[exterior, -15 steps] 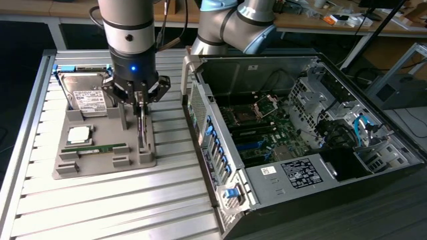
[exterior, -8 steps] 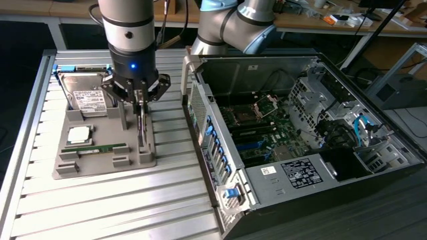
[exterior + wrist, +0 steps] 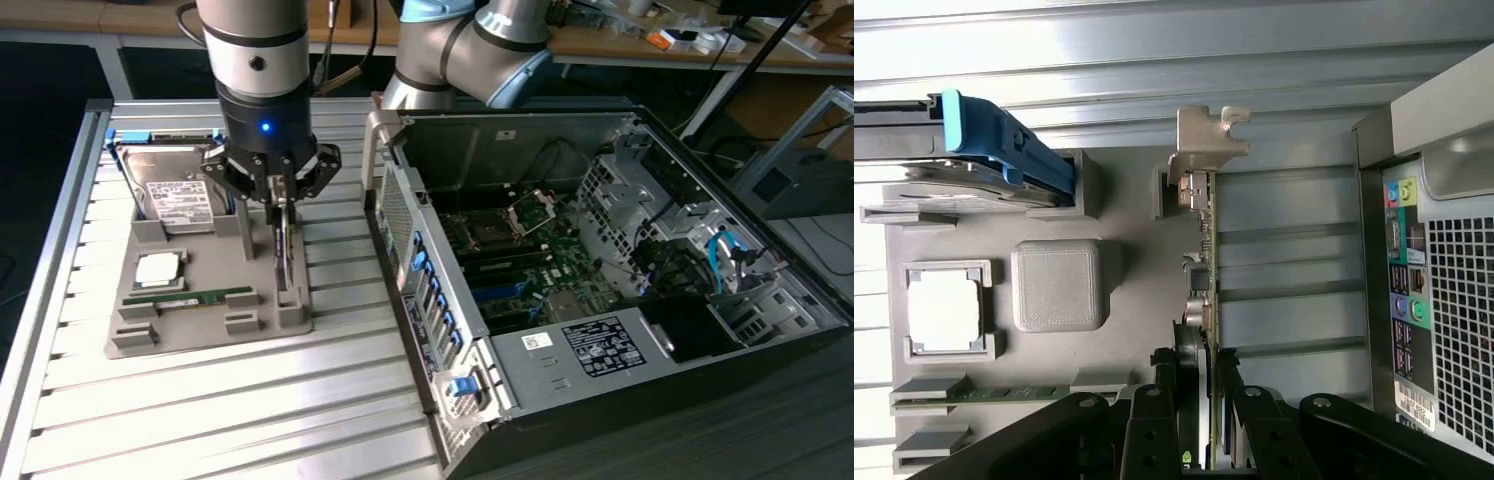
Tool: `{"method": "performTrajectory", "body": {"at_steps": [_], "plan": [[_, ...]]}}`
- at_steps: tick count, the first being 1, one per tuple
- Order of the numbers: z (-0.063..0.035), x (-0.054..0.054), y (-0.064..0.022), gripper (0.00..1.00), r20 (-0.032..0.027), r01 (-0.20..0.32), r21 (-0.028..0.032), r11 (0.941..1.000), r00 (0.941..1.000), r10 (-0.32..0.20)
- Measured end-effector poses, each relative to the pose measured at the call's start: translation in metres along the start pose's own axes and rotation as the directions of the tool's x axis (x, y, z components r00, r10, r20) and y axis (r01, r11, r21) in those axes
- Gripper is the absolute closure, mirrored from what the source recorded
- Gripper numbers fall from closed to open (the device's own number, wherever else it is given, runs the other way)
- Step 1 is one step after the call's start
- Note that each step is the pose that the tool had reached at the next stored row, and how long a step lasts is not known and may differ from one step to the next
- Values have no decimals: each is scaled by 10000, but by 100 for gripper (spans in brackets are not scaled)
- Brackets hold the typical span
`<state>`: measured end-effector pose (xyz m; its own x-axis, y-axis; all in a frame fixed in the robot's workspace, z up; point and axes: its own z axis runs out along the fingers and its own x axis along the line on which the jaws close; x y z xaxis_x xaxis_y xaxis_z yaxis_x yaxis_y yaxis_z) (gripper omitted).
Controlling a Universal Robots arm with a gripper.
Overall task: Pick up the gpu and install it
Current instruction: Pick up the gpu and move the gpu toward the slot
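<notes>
**Exterior view**
- Gripper (image 3: 280, 203) – upper left of centre in your frame, pointing straight down, fingers closed on the top edge of the gpu (image 3: 282, 252).
- The gpu – you see it edge-on, a thin upright blade, its lower end at the right-hand side of the grey parts tray (image 3: 200, 338). You cannot tell whether it has cleared its slot.
- Tray contents – hard drive (image 3: 174, 190) at the far end, processor (image 3: 158, 267) in the middle, green memory stick (image 3: 187, 297) nearer the front.
- Open computer case (image 3: 427, 290) – fills the exterior view's right, motherboard exposed, just beside the tray.
- Slatted metal table (image 3: 200, 425) – under the tray and the case.

**Wrist view**
- Gripper (image 3: 1200, 368) – you see one black finger on each face of the gpu (image 3: 1206, 235), with the card clamped between them.
- Pale metal bracket (image 3: 1209, 135) – at the card's end furthest from the fingers.
- Tray (image 3: 1124, 300) – holds the blue-railed hard drive (image 3: 1004, 150), the processor (image 3: 946, 310) and the memory stick (image 3: 1004, 393).
- Case (image 3: 1444, 280) – its rear ports and vent grille, beyond the tray on the card's far side.
</notes>
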<state>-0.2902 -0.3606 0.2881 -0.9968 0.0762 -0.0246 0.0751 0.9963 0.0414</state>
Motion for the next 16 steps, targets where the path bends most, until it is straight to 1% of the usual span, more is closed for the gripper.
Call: {"method": "performTrajectory", "body": {"at_steps": [6, 16], "plan": [[-67, -2, 3, 73, 1, 0, 0, 10000, 10000, 0], [-125, -3, 5, 73, 0, 0, 0, 10000, 10000, 0]]}}
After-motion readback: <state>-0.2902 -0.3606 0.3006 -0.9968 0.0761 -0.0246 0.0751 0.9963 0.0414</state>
